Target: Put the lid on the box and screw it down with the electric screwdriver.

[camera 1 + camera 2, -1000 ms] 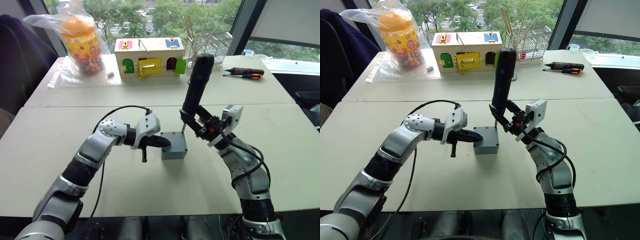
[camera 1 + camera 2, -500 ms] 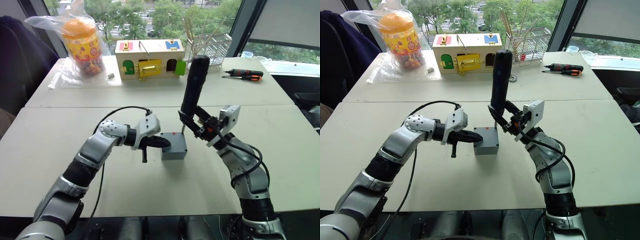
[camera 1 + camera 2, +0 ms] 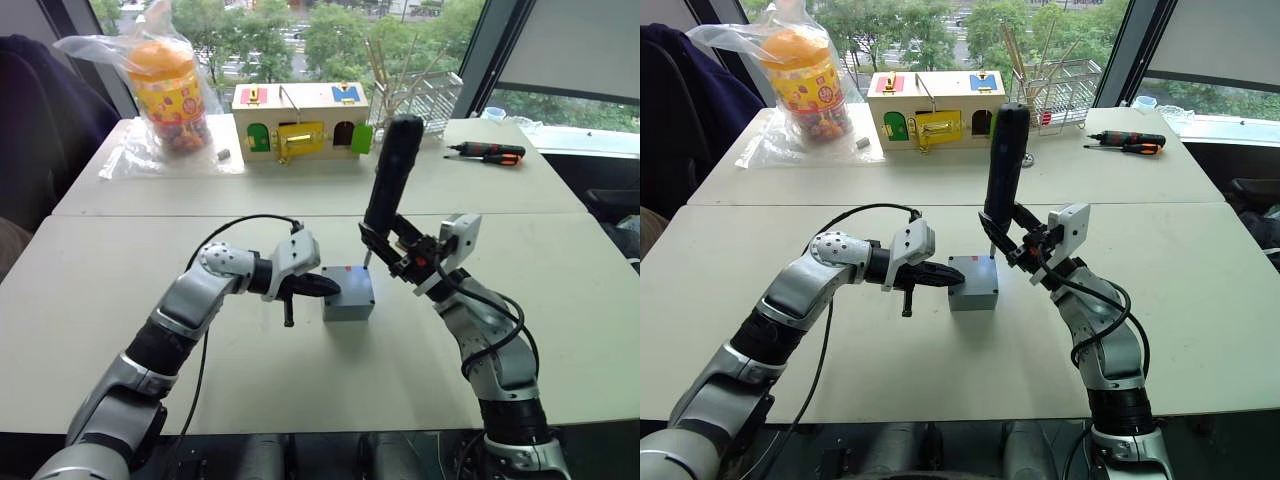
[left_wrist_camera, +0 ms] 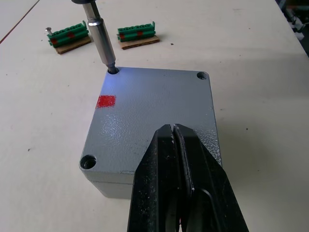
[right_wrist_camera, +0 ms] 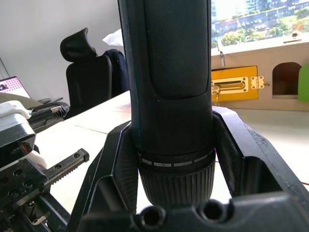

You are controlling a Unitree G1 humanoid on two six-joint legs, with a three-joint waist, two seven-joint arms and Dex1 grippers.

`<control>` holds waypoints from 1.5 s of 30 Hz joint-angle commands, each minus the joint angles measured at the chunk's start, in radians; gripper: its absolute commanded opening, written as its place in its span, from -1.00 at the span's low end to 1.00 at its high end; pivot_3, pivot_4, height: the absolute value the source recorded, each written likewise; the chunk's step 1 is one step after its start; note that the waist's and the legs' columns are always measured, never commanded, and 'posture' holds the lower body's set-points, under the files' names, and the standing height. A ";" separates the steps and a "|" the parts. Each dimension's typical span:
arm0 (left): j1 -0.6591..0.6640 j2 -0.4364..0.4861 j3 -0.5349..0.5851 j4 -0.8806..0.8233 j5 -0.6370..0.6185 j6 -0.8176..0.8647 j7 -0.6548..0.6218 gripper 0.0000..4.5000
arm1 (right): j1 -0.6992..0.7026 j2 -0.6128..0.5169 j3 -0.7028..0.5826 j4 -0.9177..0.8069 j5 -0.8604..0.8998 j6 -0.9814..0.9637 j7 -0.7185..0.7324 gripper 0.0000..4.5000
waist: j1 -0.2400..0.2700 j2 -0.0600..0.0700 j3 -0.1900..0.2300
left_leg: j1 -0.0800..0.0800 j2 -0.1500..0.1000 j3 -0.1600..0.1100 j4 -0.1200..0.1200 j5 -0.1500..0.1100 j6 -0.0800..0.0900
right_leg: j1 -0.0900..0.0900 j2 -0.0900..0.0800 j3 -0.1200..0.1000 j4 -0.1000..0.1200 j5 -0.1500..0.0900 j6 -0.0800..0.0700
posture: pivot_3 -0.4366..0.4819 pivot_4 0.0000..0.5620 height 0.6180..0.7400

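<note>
Materials on your bench, as you see them:
- lid (image 4: 159, 106): grey plastic, finely pebbled, faint sheen; flat red mark (image 4: 106, 101) on it.
- box (image 3: 348, 306): matching grey plastic, matt.
- electric screwdriver (image 5: 169, 72): dark body, fine textured grip, ribbed collar; smooth bright metal bit (image 4: 100, 36).
- left gripper (image 4: 175, 129): glossy black plastic fingers.
- right gripper (image 5: 174, 159): matt black plastic.
- table (image 3: 120, 270): pale, smooth, matt top.
- wooden box (image 3: 300, 120): light wood, painted doors.
- bag (image 3: 120, 60): clear, crinkled, glossy plastic.
</note>
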State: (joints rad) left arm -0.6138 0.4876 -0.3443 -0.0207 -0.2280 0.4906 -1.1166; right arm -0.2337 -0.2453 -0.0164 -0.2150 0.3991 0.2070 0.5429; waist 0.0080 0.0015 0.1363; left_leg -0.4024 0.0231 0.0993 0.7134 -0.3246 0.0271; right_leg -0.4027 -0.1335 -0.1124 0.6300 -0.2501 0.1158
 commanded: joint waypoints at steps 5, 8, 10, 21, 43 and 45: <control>0.004 -0.003 -0.007 -0.002 0.007 -0.007 -0.003 -1.00 | 0.069 0.002 0.044 0.118 -0.024 0.080 -0.008 -0.18 | 0.002 -0.001 -0.001 | 0.000 0.000 0.000 0.000 0.000 0.000 | 0.001 0.000 0.000 0.000 0.000 0.000 | -0.05 -0.47 0.53; 0.004 -0.002 -0.007 0.000 0.007 -0.008 -0.003 -1.00 | 0.070 0.003 0.045 0.113 -0.022 0.080 -0.008 -0.18 | 0.002 -0.001 -0.001 | 0.001 0.000 0.000 0.000 0.000 0.000 | 0.001 0.000 0.000 0.000 0.000 0.000 | -0.05 -0.47 0.53; 0.004 -0.002 -0.007 0.001 0.009 -0.010 -0.003 -1.00 | 0.069 0.001 0.043 0.109 -0.021 0.080 -0.008 -0.18 | 0.002 -0.001 -0.001 | 0.001 0.000 0.000 0.000 0.000 0.000 | 0.001 0.000 0.000 0.000 0.000 0.000 | -0.05 -0.47 0.53; 0.008 -0.008 -0.012 0.030 0.016 -0.028 -0.001 -1.00 | -0.007 -0.058 -0.013 -0.133 0.055 0.199 -0.063 -0.18 | 0.004 0.001 0.000 | 0.000 0.000 0.000 0.000 -0.001 0.001 | 0.000 -0.001 0.000 0.000 0.000 0.000 | -0.05 -0.47 0.53; -0.053 0.005 0.048 -0.112 -0.061 0.000 -0.018 -1.00 | -0.406 -0.714 -0.374 0.109 0.464 1.361 -0.262 -0.18 | 0.004 0.009 0.012 | -0.010 -0.006 0.001 0.002 -0.004 0.008 | -0.007 -0.007 -0.001 -0.002 0.000 0.000 | -0.05 -0.47 0.53; -0.058 0.014 0.036 -0.131 -0.066 0.000 -0.042 -1.00 | -0.371 -0.758 -0.368 0.142 0.494 1.398 -0.210 -0.18 | -0.002 0.015 0.018 | -0.010 -0.007 0.005 0.002 -0.005 0.009 | -0.008 -0.011 0.000 -0.002 0.001 0.000 | -0.05 -0.47 0.53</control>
State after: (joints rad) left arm -0.6488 0.5004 -0.2995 -0.1046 -0.2737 0.4945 -1.1358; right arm -0.5618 -0.9633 -0.3448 -0.0349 0.8522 1.6025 0.2803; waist 0.0059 0.0160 0.1546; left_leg -0.4121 0.0153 0.1068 0.7159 -0.3293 0.0365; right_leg -0.4130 -0.1452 -0.1110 0.6278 -0.2493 0.1167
